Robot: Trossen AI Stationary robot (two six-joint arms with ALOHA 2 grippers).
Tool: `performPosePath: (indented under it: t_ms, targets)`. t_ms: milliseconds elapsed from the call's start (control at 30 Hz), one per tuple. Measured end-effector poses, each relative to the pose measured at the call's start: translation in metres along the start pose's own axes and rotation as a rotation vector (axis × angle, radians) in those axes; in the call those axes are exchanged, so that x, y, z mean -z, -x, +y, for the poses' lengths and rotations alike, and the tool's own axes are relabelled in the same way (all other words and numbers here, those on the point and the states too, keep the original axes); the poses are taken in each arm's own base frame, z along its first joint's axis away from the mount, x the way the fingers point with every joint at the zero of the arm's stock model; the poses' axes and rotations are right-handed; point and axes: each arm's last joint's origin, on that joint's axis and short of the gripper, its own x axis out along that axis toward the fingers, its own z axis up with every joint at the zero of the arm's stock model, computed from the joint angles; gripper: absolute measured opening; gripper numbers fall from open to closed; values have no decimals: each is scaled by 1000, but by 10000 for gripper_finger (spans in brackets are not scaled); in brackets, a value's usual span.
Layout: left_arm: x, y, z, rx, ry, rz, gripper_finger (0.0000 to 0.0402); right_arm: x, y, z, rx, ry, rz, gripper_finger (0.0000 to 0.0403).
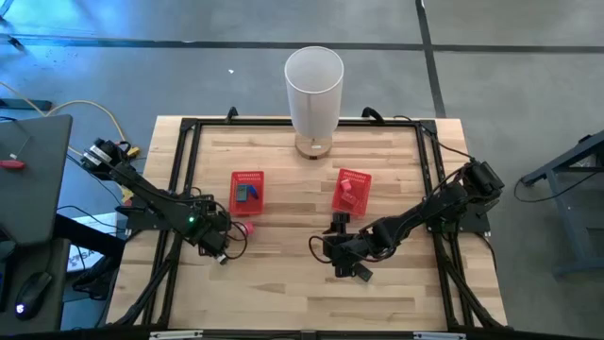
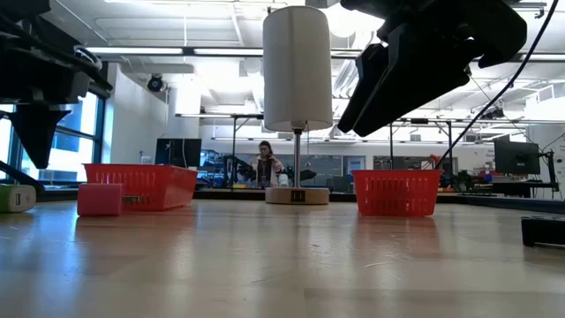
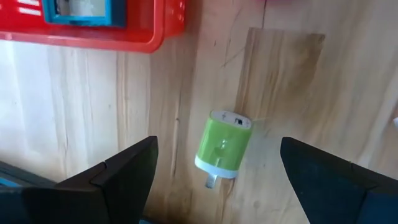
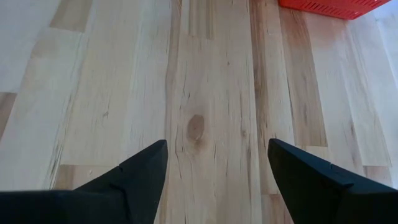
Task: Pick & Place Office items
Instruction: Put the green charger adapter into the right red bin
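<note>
A green and white plug-shaped item (image 3: 224, 149) lies on its side on the wood. My left gripper (image 3: 217, 142) is open above it, one finger on each side, touching nothing; in the high view my left gripper (image 1: 223, 250) hides it. A pink block (image 2: 99, 199) rests on the table near the left red basket (image 1: 248, 189), which holds a teal and blue item (image 3: 81, 9). The right red basket (image 1: 352, 191) holds a red and pink item (image 1: 346, 187). My right gripper (image 4: 217, 143) is open over bare wood, near the table's middle (image 1: 332, 250).
A tall white cylinder (image 1: 313, 90) stands on a round base at the far edge, between the two baskets. A black object (image 2: 543, 231) lies on the table at the right of the low view. A black frame (image 1: 184, 161) borders the tabletop. A person (image 2: 265, 163) is far behind.
</note>
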Motion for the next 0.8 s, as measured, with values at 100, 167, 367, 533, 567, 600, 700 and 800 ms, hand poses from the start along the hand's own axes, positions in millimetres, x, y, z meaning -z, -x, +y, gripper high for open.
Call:
performPosePath:
  t_ms: [100, 167, 367, 533, 567, 600, 700, 800]
  targets:
    - [0, -2, -1, -8, -4, 9, 328, 0, 0, 0, 0, 0, 0, 267]
    - [0, -5, -2, -16, -7, 18, 328, 0, 0, 0, 0, -2, -3, 267]
    - [2, -15, -3, -33, -13, 69, 328, -1, 0, 0, -3, -6, -13, 267]
    - [2, -23, -8, -17, -13, 86, 328, -2, 0, 0, -3, -7, -15, 267]
    - [2, -25, -9, -4, -9, 86, 328, -2, 0, 0, -4, -8, -18, 267]
    - [2, -27, -10, 8, -5, 81, 328, -2, 0, 0, -5, -9, -20, 267]
    - [3, -30, -10, 18, -3, 70, 328, -2, 0, 1, -5, -9, -21, 267]
    - [6, -33, -10, 23, -3, 80, 328, -2, 0, 1, -5, -10, -23, 267]
